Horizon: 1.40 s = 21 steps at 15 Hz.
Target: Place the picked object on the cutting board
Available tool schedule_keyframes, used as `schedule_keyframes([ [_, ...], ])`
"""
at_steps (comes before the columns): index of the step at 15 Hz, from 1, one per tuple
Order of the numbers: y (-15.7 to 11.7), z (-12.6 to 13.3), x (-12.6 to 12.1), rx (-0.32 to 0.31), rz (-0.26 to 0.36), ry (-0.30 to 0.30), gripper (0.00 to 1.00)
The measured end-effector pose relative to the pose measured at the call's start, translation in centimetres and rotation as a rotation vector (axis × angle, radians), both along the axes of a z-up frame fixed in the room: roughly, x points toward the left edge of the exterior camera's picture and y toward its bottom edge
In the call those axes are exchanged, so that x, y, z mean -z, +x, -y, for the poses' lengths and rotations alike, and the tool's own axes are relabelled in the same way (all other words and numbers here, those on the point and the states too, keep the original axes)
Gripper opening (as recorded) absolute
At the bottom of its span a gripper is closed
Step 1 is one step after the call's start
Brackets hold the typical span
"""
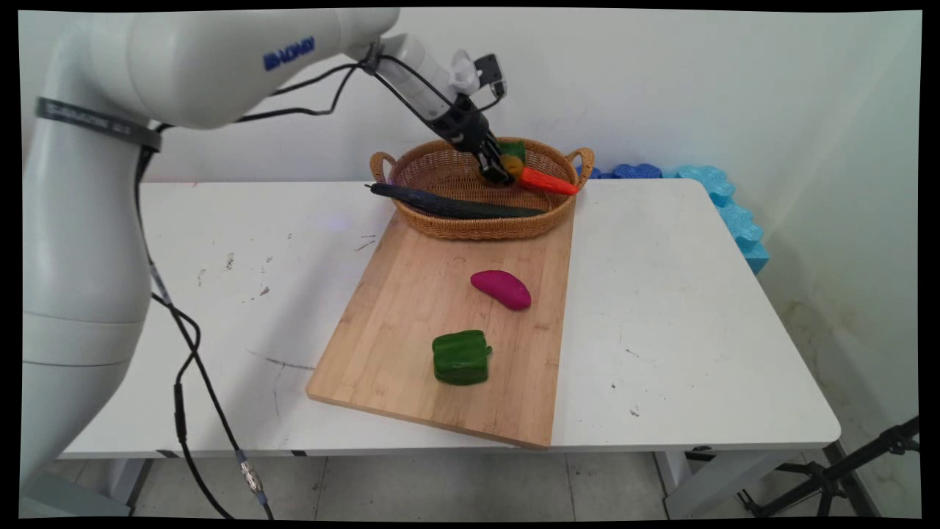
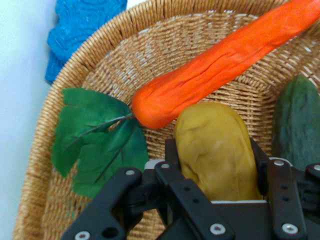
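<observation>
- Potato [image 2: 216, 150], yellow-brown, sits between the two black fingers [image 2: 172, 160] of the gripper [image 1: 501, 173]; in the hand view the fingers press against both of its sides, so the pincer is closed only as far as the potato's width and has hold of it.
- Main view, far left: scuffed white table [image 1: 661, 330] with dark marks on its bare surface; black cables hang down from the arm past the near edge.
- Cucumber [image 1: 455, 205], long and dark green, lies across the front of the basket [image 1: 481, 187], its left tip poking out over the rim above the table.
- Basket: oval wicker, two loop handles, standing on the far end of the wooden cutting board [image 1: 448, 323]. Gripper reaches down into its right-hand half from the upper left.
- Potato location: inside the basket, right half, just beside the carrot's leafy end. Cannot tell whether it touches the basket floor.
- Carrot [image 1: 547, 181], orange with green leaves [image 2: 97, 142], lies in the basket with its tip resting on the right rim; in the hand view its thick end is touching or nearly touching the potato.
- On the board, nearer the camera: a magenta sweet potato [image 1: 501, 289] mid-board, and a green bell pepper [image 1: 460, 357] in front of it, well apart from each other.
- Right, behind the table: blue foam pieces [image 1: 723, 198] along the wall.
</observation>
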State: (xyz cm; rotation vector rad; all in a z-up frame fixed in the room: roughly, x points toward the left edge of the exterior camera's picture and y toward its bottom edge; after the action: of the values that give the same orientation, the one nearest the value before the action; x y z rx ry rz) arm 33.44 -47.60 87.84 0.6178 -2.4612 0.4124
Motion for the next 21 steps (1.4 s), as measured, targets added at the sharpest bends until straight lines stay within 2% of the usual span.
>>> schedule_keyframes([
  [6,1.4,-4.3,-4.1,-0.012,-0.005,-0.035,0.00],
  [11,2.7,-9.2,-6.9,-0.042,-0.025,-0.031,0.00],
  [15,3.4,-12.6,-7.7,-0.054,-0.035,-0.007,0.00],
  [21,4.4,-18.8,-7.8,-0.050,-0.049,0.065,0.00],
])
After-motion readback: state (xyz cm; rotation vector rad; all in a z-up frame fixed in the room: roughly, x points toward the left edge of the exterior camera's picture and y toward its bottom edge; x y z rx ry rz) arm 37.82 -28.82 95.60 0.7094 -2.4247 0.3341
